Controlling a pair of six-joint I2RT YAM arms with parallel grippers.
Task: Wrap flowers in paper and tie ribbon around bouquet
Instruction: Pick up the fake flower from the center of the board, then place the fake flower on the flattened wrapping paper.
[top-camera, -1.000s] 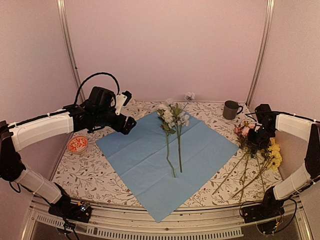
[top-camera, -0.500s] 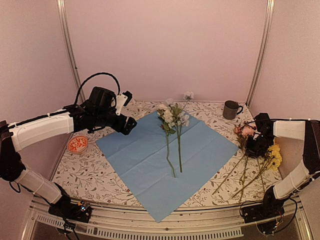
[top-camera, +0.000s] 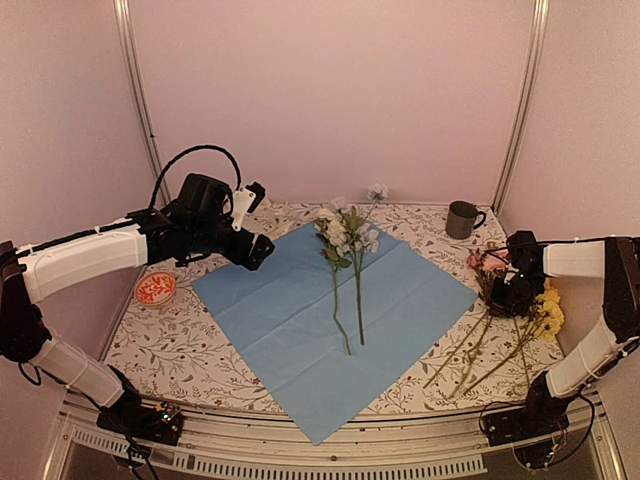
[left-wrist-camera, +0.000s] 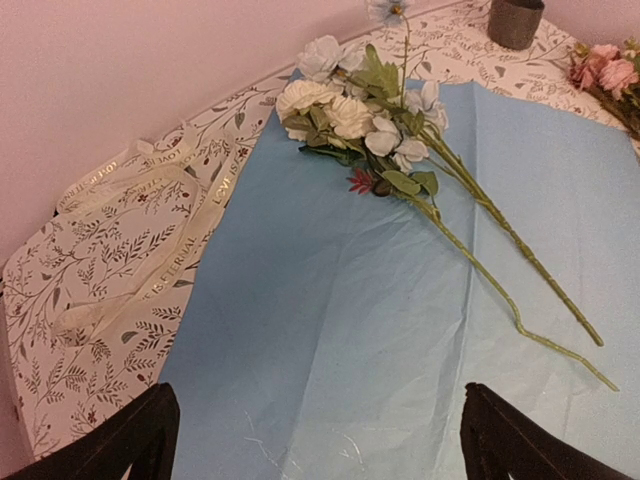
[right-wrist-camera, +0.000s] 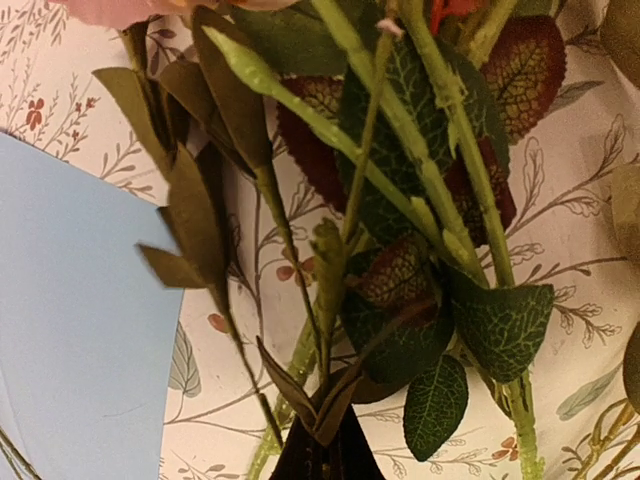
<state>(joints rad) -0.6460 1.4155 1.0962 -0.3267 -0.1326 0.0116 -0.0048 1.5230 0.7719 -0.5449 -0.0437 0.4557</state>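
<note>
Change: right gripper (top-camera: 512, 293) has closed on loose flowers (top-camera: 497, 335), right side.
Left gripper (top-camera: 256, 250): jaws apart, above paper (top-camera: 300, 320).
Done: two flowers on paper.
Remaining: more flowers, wrapping, ribbon (left-wrist-camera: 160, 250) lying far left.

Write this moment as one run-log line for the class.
left pincer open over paper | right pincer shut on loose flowers beside it | two stems lying on paper | ribbon lying unused

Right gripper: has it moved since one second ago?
Yes. The right gripper moved toward the near edge, farther from the grey mug, and shut on the flowers.
</note>
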